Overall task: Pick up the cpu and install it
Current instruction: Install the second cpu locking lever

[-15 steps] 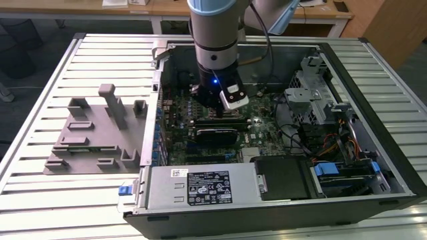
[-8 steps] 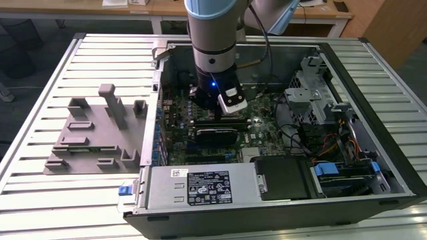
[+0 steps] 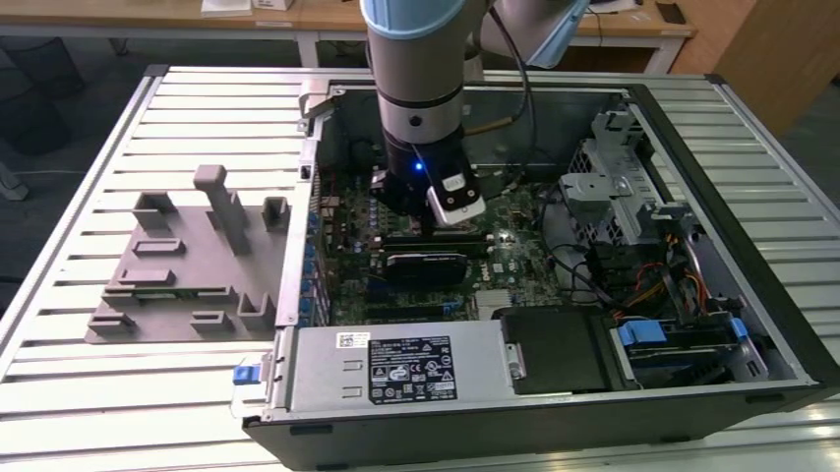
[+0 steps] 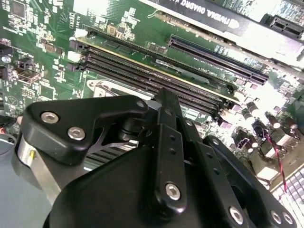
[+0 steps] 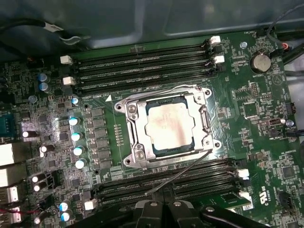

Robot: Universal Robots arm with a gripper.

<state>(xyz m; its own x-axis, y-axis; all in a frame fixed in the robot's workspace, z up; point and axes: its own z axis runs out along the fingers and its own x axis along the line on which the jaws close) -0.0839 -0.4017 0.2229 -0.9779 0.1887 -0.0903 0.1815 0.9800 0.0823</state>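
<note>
- A slatted metal workbench [image 3: 79,295] fills the room's middle, with wooden desks behind it along the far wall.
- At the exterior view's left, a grey plastic fixture block [image 3: 184,270] sits on the slats, well apart from the arm.
- To the exterior view's right of it lies an open computer case [image 3: 774,334], motherboard [image 3: 525,246] facing up; the arm reaches straight down into it.
- The gripper [image 3: 423,221] hangs low over the board, near the graphics card [image 3: 427,264].
- In the first wrist view the cpu [image 5: 169,128] already lies flat in the socket frame [image 5: 130,135], between the two banks of memory slots [image 5: 142,66].
- The socket's thin wire lever [image 5: 183,171] looks unlatched, so I'd judge the chip seated but not locked.
- From the gripper [image 5: 164,209], the cpu lies just ahead, past the nearer memory slots.
- The chip is square, so it has no long axis.
- The jaws are together.
</note>
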